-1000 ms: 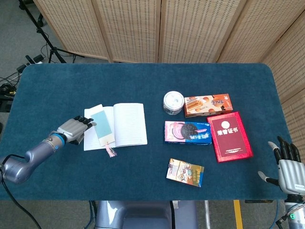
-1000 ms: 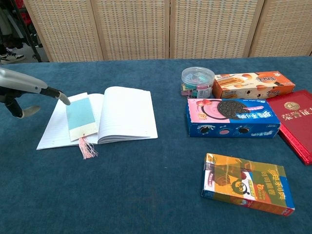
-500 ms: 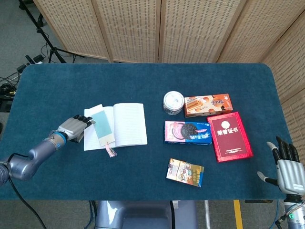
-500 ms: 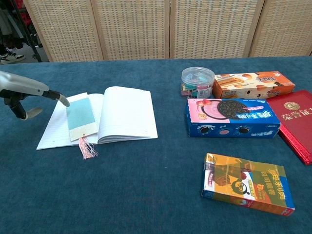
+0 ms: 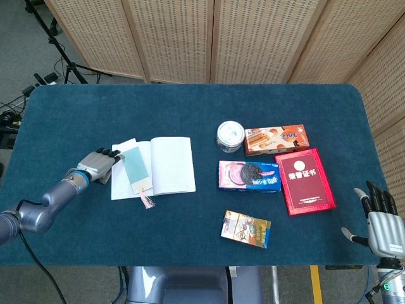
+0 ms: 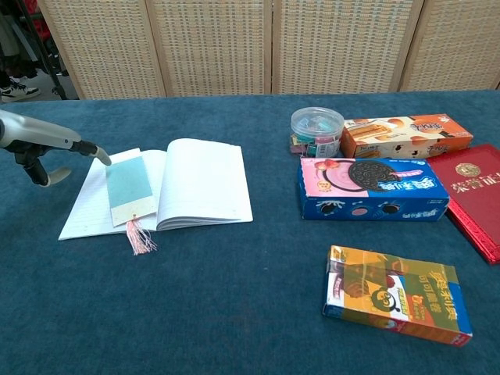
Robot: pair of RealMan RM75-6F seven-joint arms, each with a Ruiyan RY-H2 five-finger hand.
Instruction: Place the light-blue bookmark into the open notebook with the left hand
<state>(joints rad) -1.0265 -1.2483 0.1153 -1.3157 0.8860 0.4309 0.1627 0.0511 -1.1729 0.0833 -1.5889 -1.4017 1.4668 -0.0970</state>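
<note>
Much of the blue table [image 5: 190, 107] is left bare: the far strip behind the objects, the left end, and the near strip in front of the open notebook [image 5: 166, 166]. That notebook is spread flat left of centre, well apart from every table edge. On the right, a red certificate folder [image 5: 307, 181], a cookie box [image 5: 249, 175], an orange biscuit box [image 5: 276, 139], a small snack box [image 5: 246, 229] and a round clear tub [image 5: 230, 137] are grouped, with a clear gap kept between them and the notebook.

The light-blue bookmark [image 5: 136, 169] is seen lying flat on the notebook's left page, its pink tassel [image 5: 147, 201] hanging past the near edge onto the cloth. The left hand [image 5: 96, 166] is held low just left of the notebook, nothing in its grasp and its fingers extended; in the chest view the fingertips [image 6: 100, 153] are shown at the bookmark's far left corner, though contact cannot be judged. The right hand [image 5: 382, 221] is seen at the near right corner of the table, empty with fingers apart.

Compared with a second ago, the left hand has been drawn slightly back and leftward, while the bookmark and notebook are unchanged in place.
</note>
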